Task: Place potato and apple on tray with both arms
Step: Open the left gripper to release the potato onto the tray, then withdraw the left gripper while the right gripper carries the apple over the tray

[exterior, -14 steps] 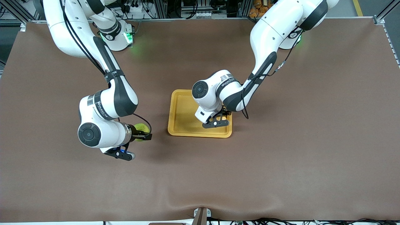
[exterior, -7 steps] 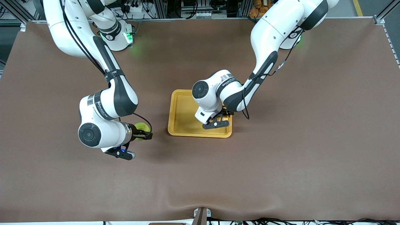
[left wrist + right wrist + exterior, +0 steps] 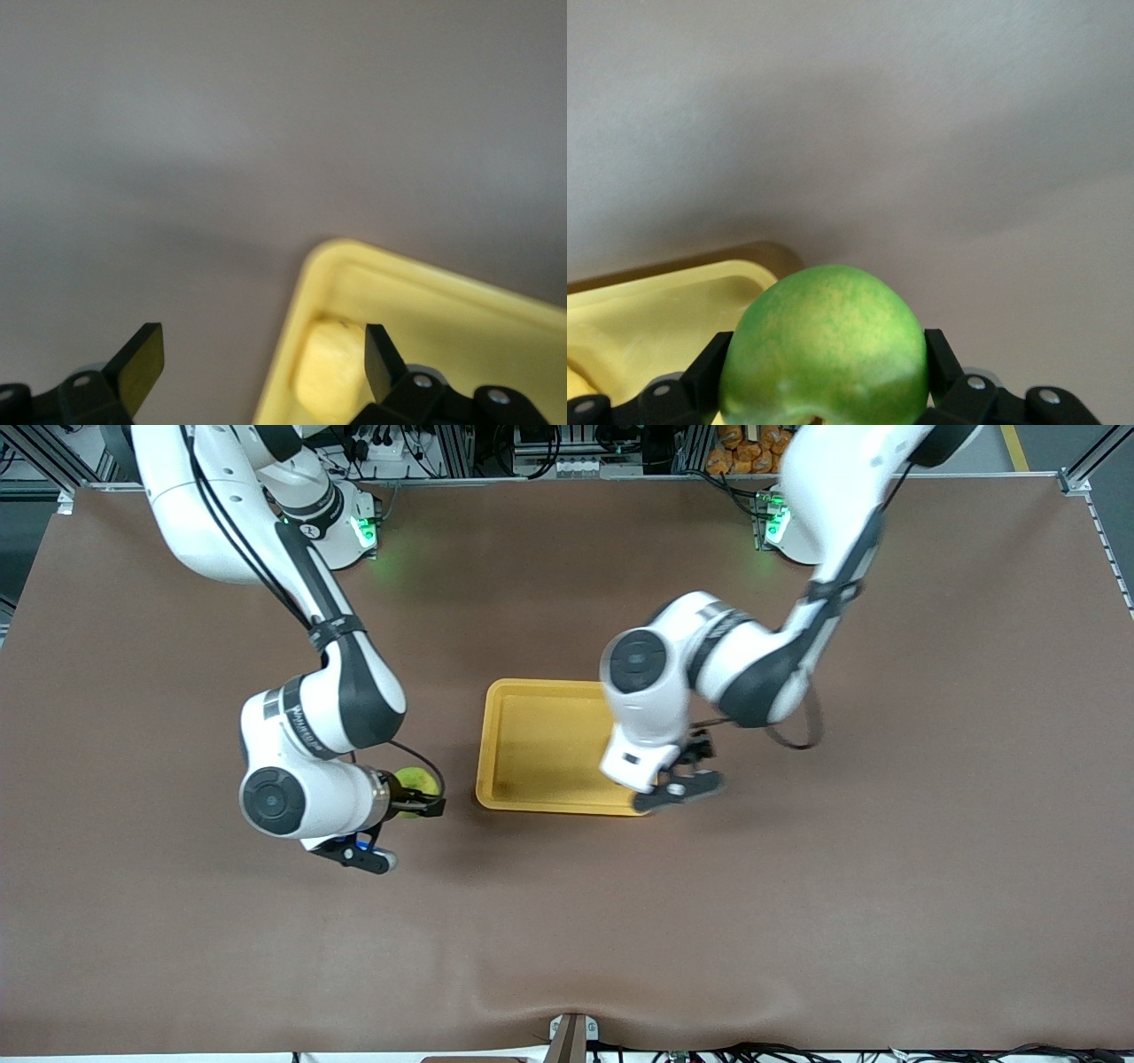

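The green apple is held by my right gripper well above the brown table, beside the tray's edge toward the right arm's end. In the right wrist view the fingers press both sides of the apple. The yellow-orange tray lies mid-table. The yellow-tan potato rests inside a corner of the tray, free of the fingers. My left gripper is open above that corner, straddling the rim. In the front view the left gripper and its hand hide the potato.
The brown cloth-covered table spreads wide on every side of the tray. The arm bases stand along the table's edge farthest from the front camera. The tray's corner also shows in the right wrist view.
My left arm has lifted and swung toward its own end of the table, its open gripper now over the tray's corner. My right gripper has carried the apple slightly closer to the tray.
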